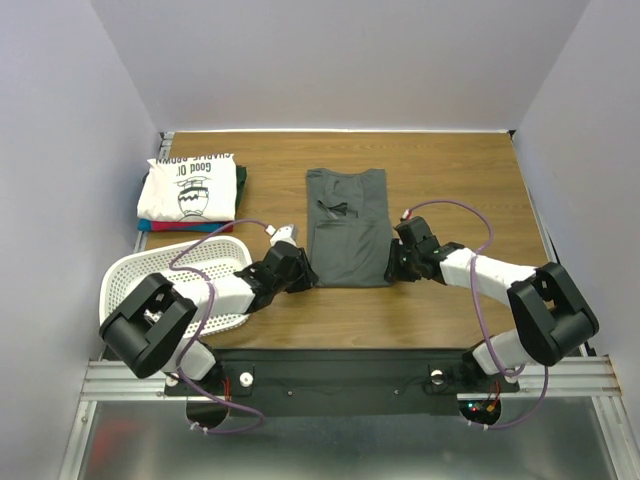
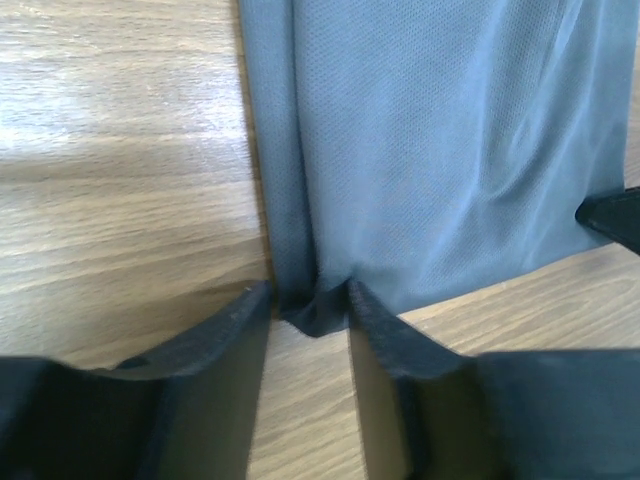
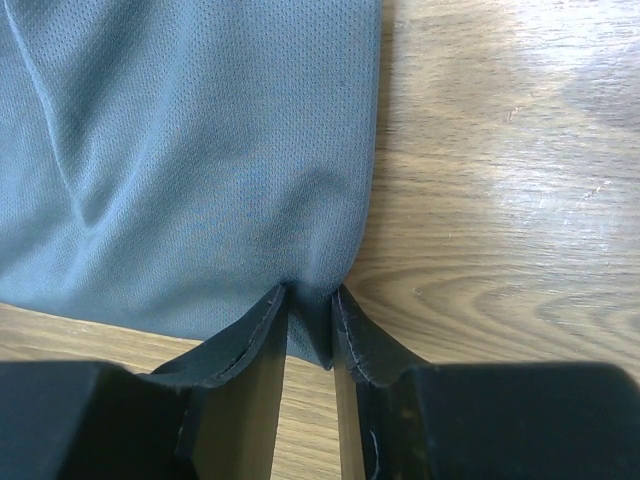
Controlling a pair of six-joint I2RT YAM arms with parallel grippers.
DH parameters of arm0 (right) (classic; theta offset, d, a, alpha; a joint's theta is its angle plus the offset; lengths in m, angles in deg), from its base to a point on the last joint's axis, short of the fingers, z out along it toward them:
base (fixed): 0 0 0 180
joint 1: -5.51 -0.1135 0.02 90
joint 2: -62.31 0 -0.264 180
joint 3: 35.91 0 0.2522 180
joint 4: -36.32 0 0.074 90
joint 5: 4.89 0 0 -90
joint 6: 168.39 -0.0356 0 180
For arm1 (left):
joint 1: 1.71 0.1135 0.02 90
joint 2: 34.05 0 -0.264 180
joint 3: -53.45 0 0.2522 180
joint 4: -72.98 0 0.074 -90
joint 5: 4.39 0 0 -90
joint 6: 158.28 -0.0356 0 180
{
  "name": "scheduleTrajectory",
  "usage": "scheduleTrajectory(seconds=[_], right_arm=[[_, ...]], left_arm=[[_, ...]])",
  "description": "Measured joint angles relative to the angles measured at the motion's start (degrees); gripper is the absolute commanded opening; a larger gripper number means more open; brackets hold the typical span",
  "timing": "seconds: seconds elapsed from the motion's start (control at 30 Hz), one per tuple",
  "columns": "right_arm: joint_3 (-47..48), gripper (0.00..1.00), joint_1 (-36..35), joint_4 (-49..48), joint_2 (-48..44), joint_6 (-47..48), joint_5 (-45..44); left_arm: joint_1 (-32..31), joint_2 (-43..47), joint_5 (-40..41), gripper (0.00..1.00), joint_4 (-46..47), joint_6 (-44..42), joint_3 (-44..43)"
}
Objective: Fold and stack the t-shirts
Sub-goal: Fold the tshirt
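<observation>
A dark charcoal-grey t-shirt (image 1: 347,225), folded into a long strip, lies flat at the middle of the table. My left gripper (image 1: 305,272) is at its near left corner. In the left wrist view the gripper (image 2: 310,300) is closing on the bunched corner of the grey cloth (image 2: 440,150) between its tips. My right gripper (image 1: 395,262) is at the near right corner, and its tips (image 3: 311,300) are part open around a fold of the shirt (image 3: 180,150). A white printed t-shirt (image 1: 195,188) tops a folded stack at the back left, over red and blue layers (image 1: 160,226).
A white perforated basket (image 1: 140,275) sits at the near left, beside the left arm. White walls close in the table on the left, back and right. Bare wood (image 1: 440,180) lies between the grey shirt and the right wall.
</observation>
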Motion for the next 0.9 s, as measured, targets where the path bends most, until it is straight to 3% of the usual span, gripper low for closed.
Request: scheduleTrajectory(seconds=[0.1,0.13,0.27,0.4,0.6,0.9], right_arm=[[0.0,0.28,-0.1,-0.1,0.0,0.0,0.0],[0.0,0.24,-0.1,-0.1,0.0,0.0,0.0],[0.0,0.11,-0.2,0.0,0.1,0.0,0.1],[-0.1,0.00,-0.8,0.0,0.1,0.0,0.6],[-2.2,0.00,-1.2,0.9,-3.6,-0.2,2.2],[-2.7,0.00,-4.5,9.2,-16.3,-0.4,3.7]], left_arm=[[-0.2,-0.8,-0.3,0.26,0.5,0.3,-0.1],[-0.2,-1.1,-0.5,0.17,0.7,0.5,-0.2],[-0.3,-1.7,-1.2,0.01,1.1,0.7,-0.2],[-0.4,-1.9,-2.7,0.00,1.8,0.8,0.0],[-0.5,-0.5,-4.8,0.00,2.8,0.8,1.9],[-3.0,10.9,-10.0,0.00,-1.5,-0.3,5.1]])
